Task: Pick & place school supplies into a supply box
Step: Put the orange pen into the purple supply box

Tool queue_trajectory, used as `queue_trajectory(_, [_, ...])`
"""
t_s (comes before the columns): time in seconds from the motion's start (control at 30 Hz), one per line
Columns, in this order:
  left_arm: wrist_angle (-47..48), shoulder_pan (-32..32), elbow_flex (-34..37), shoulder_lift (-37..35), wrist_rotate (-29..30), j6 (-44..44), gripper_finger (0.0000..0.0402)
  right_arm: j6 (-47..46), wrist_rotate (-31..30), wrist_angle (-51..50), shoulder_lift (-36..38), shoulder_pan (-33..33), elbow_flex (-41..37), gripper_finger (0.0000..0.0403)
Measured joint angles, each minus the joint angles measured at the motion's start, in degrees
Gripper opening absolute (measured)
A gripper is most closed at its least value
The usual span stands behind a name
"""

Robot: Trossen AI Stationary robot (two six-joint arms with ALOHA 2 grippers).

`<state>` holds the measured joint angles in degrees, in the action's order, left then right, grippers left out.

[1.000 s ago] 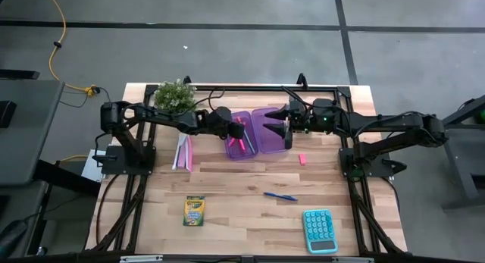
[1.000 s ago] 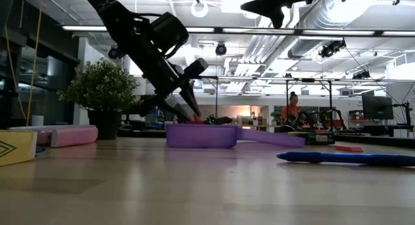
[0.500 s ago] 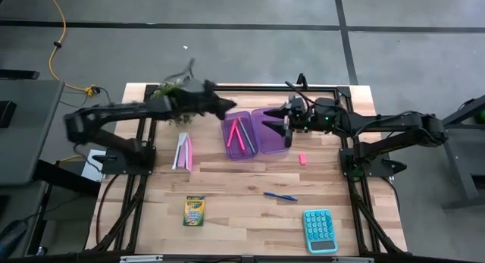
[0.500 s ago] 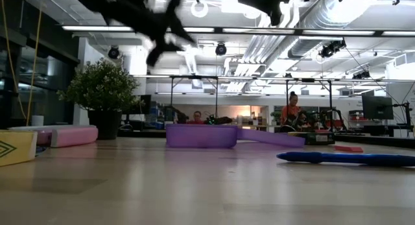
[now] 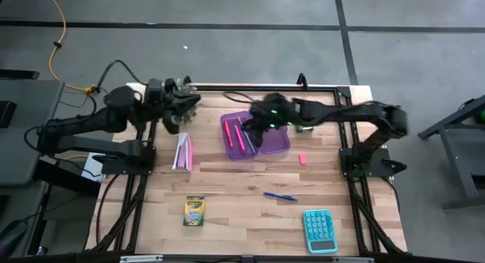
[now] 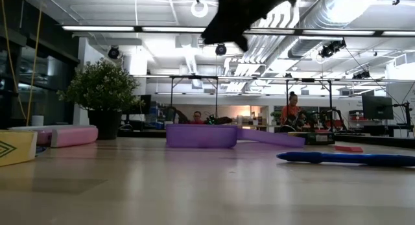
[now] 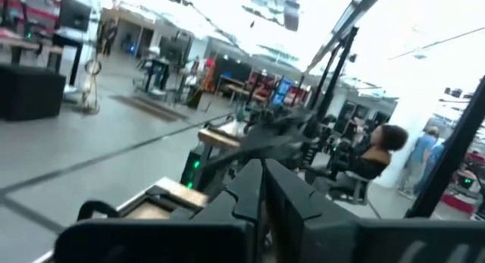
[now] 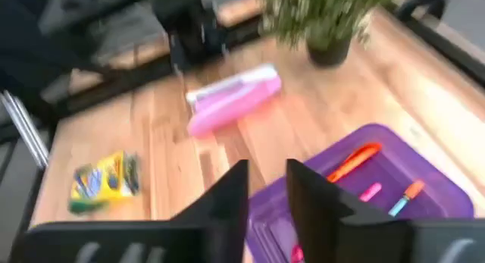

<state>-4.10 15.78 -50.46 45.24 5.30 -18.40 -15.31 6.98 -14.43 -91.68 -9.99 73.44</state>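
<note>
Hovering my right gripper [image 5: 254, 125] above the supply box [image 5: 256, 134] at upper centre, fingers narrowly parted, holding nothing I can see. My left gripper [image 5: 184, 104] sits closed at upper left by the plant [image 5: 179, 85]. Pens [image 5: 239, 133] lie inside the box. On the table [image 5: 242, 191], the crayon box [image 5: 195, 211] at lower left looks light and stiff; I'd pinch its long sides.
</note>
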Motion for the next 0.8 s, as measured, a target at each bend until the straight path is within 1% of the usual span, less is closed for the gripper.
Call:
queue_trajectory(0.1, [0.0, -2.3, 0.0, -1.2, 1.3, 0.6, 0.0001, 0.2, 4.5, -3.9, -7.3, -1.5, 5.6, 0.0016])
queue_trajectory(0.13, [0.0, -2.9, 0.0, -1.3, 1.4, 0.6, 0.0002, 0.2, 5.7, -4.9, -9.7, -1.9, 7.0, 0.0008])
queue_trajectory(0.3, [0.0, -5.2, 0.0, -0.9, 1.5, 0.6, 0.0001, -4.2, 6.9, -6.1, -20.3, -2.6, 11.9, 0.0011])
queue_trajectory(0.37, [0.1, -5.7, 0.0, -0.5, 1.5, 0.6, 0.0001, -6.1, 6.9, -5.5, -23.9, -2.6, 13.1, 0.0003])
queue_trajectory(0.47, [0.0, -6.0, 0.0, 0.1, 1.6, 0.6, 0.0000, -9.2, 6.4, -5.1, -28.2, -2.6, 15.0, 0.0004])
queue_trajectory(0.6, [0.0, -6.1, 0.0, 0.8, 1.6, 0.1, 0.0000, -12.2, 4.4, -4.9, -31.6, -2.6, 16.8, 0.0001])
queue_trajectory(0.73, [0.0, -6.1, 0.0, 1.0, 1.6, 0.0, 0.0000, -14.3, 2.5, -4.6, -33.5, -2.6, 18.8, 0.0000])
queue_trajectory(0.8, [0.0, -6.1, 0.0, 1.0, 1.6, 0.0, 0.0001, -15.1, 2.4, -4.6, -34.6, -2.6, 19.6, 0.0000])
